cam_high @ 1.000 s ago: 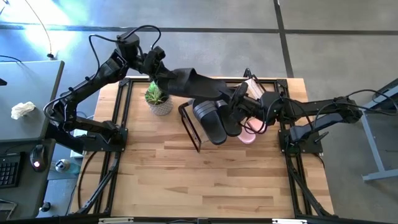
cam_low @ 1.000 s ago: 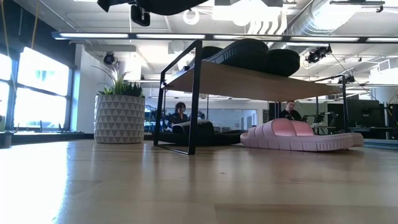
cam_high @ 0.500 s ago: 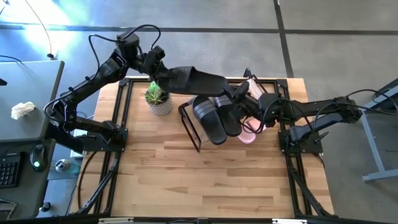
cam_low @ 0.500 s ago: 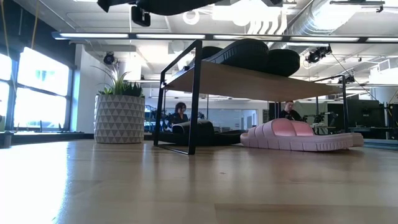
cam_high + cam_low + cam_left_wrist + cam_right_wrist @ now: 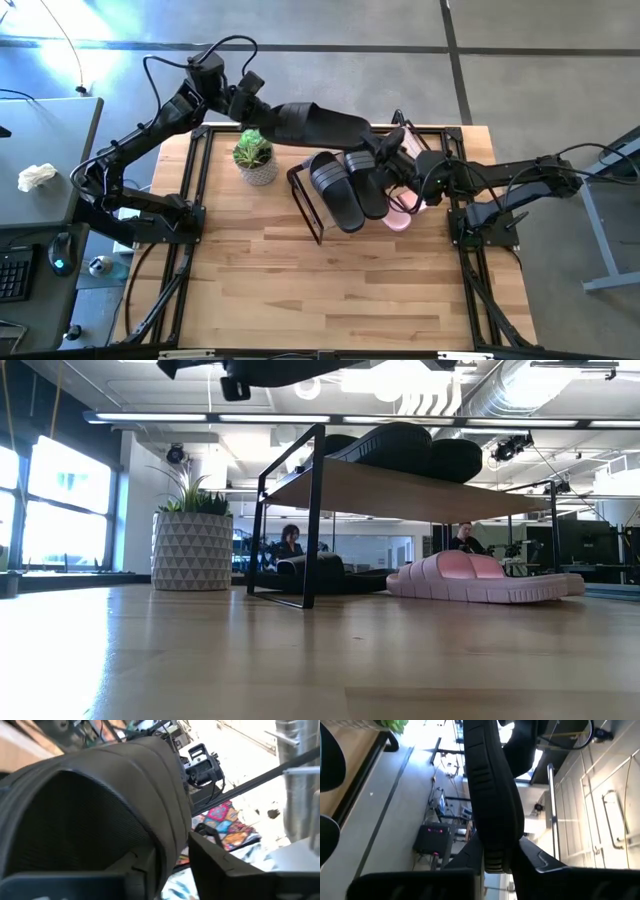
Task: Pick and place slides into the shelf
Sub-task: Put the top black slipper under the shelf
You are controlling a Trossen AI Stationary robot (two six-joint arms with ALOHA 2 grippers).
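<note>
A black slide (image 5: 315, 123) hangs in the air over the table's far edge, between my two grippers. My left gripper (image 5: 258, 112) stands at its left end, with the fingers on either side of it. My right gripper (image 5: 385, 152) is shut on its right end. Two more black slides (image 5: 345, 190) lie side by side on the board of the shelf (image 5: 300, 195). A pale pink slide (image 5: 400, 220) rests sole down on the table, partly under the shelf board and my right arm. My left gripper has the slide's left end (image 5: 150, 845) between its fingers, which lie along the slide, roughly level, from the table's left. One finger (image 5: 65, 885) lies against the slide; beside the other finger (image 5: 225, 870) a thin gap shows. My right gripper pinches the slide's right end (image 5: 495, 852) between its two fingers (image 5: 540, 865), one on each face. It comes level from the table's right. The slide is clear of the table and the shelf.
A potted green plant (image 5: 255, 160) stands left of the shelf, below the held slide. In the low view a dark shape (image 5: 315, 570) lies under the shelf board (image 5: 400, 490). The near half of the wooden table (image 5: 330, 290) is bare. People sit in the room behind.
My left gripper has begun to open at the slide's left end. My right gripper has moved a little farther onto the slide's right end.
</note>
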